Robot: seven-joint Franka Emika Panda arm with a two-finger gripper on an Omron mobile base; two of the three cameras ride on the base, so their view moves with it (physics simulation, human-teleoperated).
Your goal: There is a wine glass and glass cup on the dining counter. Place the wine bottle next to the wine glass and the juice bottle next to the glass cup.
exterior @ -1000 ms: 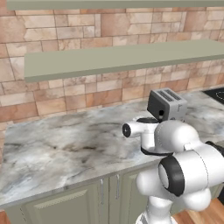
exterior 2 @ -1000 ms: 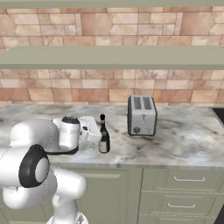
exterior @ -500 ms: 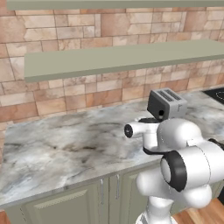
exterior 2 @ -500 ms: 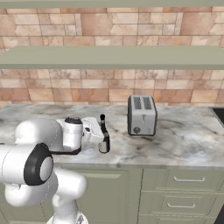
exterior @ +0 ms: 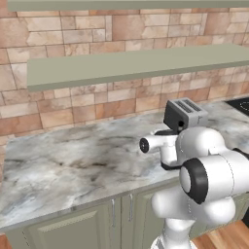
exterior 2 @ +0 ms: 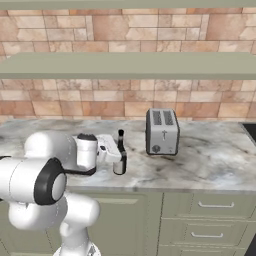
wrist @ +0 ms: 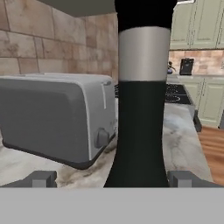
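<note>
My jaws stand spread either side of the wine bottle (wrist: 142, 109). It stands upright on the table (exterior 2: 210, 160), beside the toaster (exterior 2: 162, 132).

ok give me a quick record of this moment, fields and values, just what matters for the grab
target: wine bottle, dark with a pale label, standing upright on the wall counter
tool: gripper, open, one fingertip on each side of the bottle's upper part
contact: right fingertip touching the bottle
nearby: toaster beside the bottle, apart from it
backdrop: brick wall under a green shelf
likely next step: close the tool on the bottle
</note>
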